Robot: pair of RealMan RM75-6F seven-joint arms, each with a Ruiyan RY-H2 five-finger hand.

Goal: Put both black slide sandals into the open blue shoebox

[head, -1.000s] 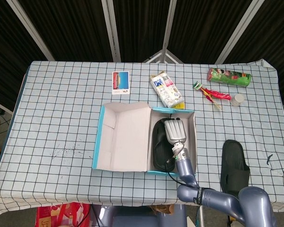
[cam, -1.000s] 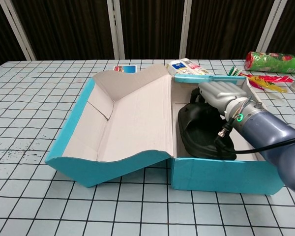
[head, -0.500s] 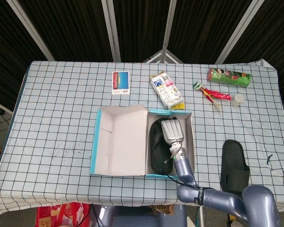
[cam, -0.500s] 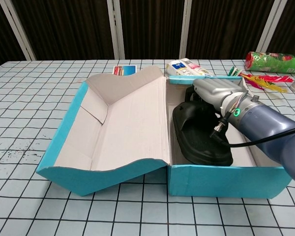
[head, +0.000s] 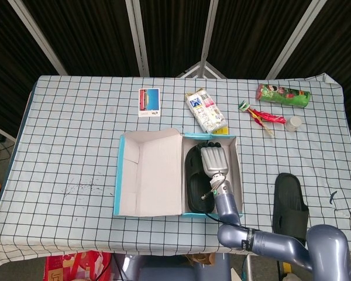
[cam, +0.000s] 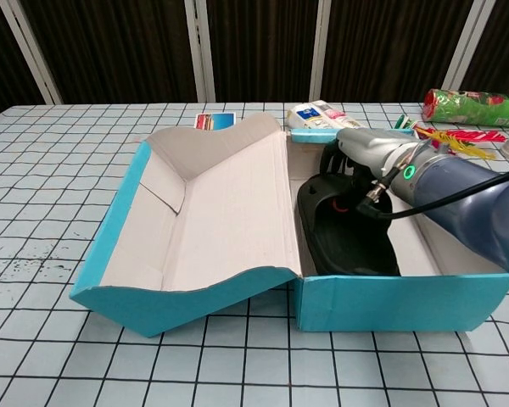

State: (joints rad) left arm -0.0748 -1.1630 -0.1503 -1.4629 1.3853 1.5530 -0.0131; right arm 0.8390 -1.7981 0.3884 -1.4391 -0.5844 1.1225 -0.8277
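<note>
Our right hand (head: 212, 160) rests over one sandal (cam: 343, 229) inside the box (cam: 390, 301) — whether its fingers grip it, we cannot tell. The other sandal (head: 290, 206) lies on the table (head: 76, 129), right of the box.

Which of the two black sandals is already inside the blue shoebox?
The sandal under the right hand, sandal in the box. The other sandal lies on the tablecloth, right of the shoebox.

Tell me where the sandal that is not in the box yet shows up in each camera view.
Head view: the loose sandal lies on the tablecloth at lower right, right of the blue shoebox.
Chest view: not in it.
Shared landmark: the blue shoebox, open in both views.
</note>
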